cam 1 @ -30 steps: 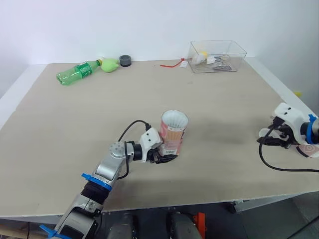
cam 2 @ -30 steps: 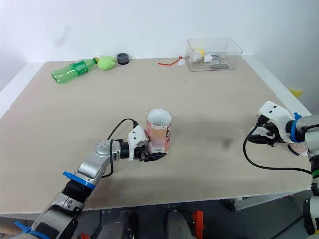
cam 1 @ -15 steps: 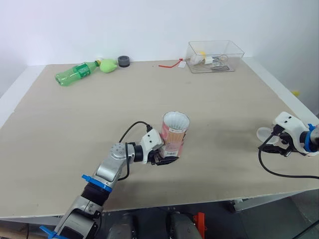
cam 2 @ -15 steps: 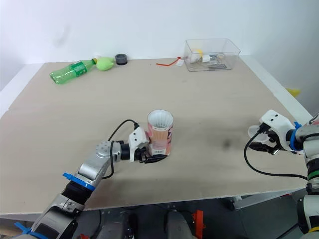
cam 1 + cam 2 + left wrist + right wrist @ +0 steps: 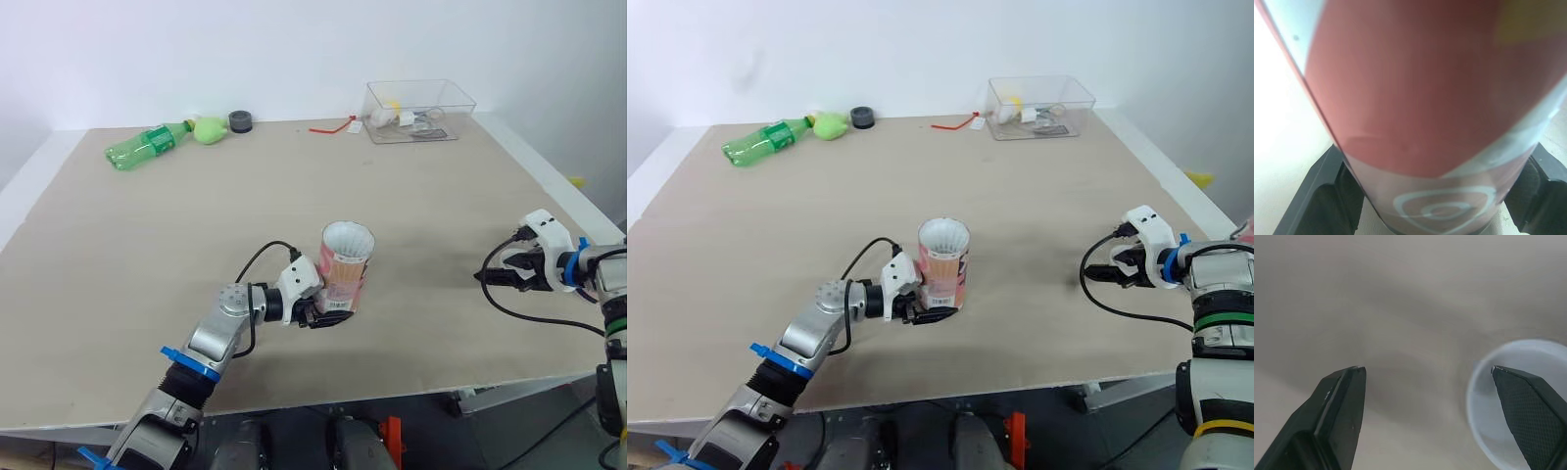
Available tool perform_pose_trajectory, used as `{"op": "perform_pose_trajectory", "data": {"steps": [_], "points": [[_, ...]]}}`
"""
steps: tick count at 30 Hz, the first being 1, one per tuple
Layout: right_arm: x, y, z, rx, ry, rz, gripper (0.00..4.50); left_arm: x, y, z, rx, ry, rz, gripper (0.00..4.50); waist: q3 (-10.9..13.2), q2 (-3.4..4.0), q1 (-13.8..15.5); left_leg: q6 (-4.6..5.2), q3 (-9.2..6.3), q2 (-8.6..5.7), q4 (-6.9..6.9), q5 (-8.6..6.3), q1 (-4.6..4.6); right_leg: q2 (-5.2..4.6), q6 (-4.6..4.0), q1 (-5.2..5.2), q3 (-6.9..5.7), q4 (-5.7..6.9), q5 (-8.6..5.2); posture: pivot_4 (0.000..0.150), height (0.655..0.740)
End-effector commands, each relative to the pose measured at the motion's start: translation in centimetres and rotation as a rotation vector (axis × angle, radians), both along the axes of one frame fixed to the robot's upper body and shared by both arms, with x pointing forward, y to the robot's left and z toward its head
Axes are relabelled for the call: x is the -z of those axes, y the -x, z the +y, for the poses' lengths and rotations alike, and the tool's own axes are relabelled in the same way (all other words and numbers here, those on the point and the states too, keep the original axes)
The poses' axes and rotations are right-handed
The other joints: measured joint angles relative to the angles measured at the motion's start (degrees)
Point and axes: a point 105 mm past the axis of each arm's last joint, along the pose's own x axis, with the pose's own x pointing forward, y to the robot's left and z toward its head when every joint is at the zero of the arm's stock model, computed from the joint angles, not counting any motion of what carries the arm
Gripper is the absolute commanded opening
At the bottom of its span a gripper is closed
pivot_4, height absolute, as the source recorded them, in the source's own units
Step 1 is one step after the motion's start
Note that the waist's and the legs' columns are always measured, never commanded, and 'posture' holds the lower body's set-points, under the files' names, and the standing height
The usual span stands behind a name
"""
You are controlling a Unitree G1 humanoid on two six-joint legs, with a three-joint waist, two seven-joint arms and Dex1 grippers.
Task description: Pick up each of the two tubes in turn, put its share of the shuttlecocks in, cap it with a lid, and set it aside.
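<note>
- Worktop [image 5: 147, 255]: the tube [image 5: 344, 269] stands upright near the middle of its front edge, left gripper [image 5: 331, 311] clamped round its base.
- Right gripper [image 5: 490, 275], fingers spread, hovers near the right edge beside a white lid [image 5: 1481, 401]; it should straddle the rim squarely before closing.

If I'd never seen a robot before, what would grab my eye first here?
Probably the red and white tube, upright and open-topped mid-table, gripped low down by the left gripper. Next, the right gripper near the table's right edge, fingers spread, a white lid beside one of them. A green bottle and a clear box lie along the far edge.
</note>
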Motion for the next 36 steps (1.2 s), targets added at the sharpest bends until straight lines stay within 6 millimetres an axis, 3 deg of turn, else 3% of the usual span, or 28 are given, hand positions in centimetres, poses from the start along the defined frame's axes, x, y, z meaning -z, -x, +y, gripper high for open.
{"op": "perform_pose_trajectory", "data": {"steps": [1, 15, 19, 23, 26, 36], "points": [[-1.0, 0.1, -0.6, 0.004, 0.040, -0.012, 4.41, -1.1, 0.2, -0.3, 0.002, 0.029, -0.032, 3.15, 0.00, 0.00, 0.01, 0.00, 0.00, -0.03, 0.00, -0.01, -0.03, -0.02, 0.01, -0.02, 0.01, 0.00, -0.01, 0.150, 0.7400], [-0.5, 0.7, -1.4, 0.138, -0.005, 0.021, 4.41, -1.0, 0.4, -0.5, 0.002, 0.035, -0.024, 3.15, 0.00, -0.01, 0.02, 0.01, -0.05, -0.12, 0.01, -0.03, -0.04, -0.10, 0.07, 0.01, 0.01, -0.01, -0.03, 0.150, 0.7400], [-0.5, 0.8, -1.6, 0.191, -0.056, 0.017, 3.13, -1.0, 0.5, -0.5, 0.004, 0.035, -0.023, 3.15, 0.00, -0.01, 0.03, 0.01, -0.05, -0.14, 0.00, -0.03, -0.05, -0.11, 0.09, 0.01, 0.01, -0.01, -0.04, 0.150, 0.7400], [0.1, 1.3, -1.7, 0.213, -0.067, 0.031, 1.18, -1.1, 0.5, -0.5, 0.003, 0.039, -0.020, 3.15, 0.00, -0.01, 0.05, 0.01, -0.10, -0.13, 0.00, -0.03, -0.05, -0.09, 0.08, 0.02, 0.00, -0.01, -0.05, 0.150, 0.7400], [0.3, 1.5, -1.8, 0.218, -0.063, 0.032, 0.08, -1.1, 0.4, -0.5, 0.002, 0.042, -0.017, 3.15, -0.01, -0.01, 0.05, 0.01, -0.12, -0.13, 0.00, -0.03, -0.05, -0.07, 0.09, 0.02, -0.01, -0.01, -0.06, 0.150, 0.7400], [-0.7, 1.1, -1.5, 0.140, 0.000, -0.020, 0.08, -1.4, 0.2, -0.6, 0.002, 0.052, -0.010, 3.15, 0.00, -0.03, 0.02, 0.01, -0.14, -0.12, 0.00, -0.03, -0.05, -0.05, 0.10, 0.02, -0.03, -0.01, -0.07, 0.150, 0.7400]]}}
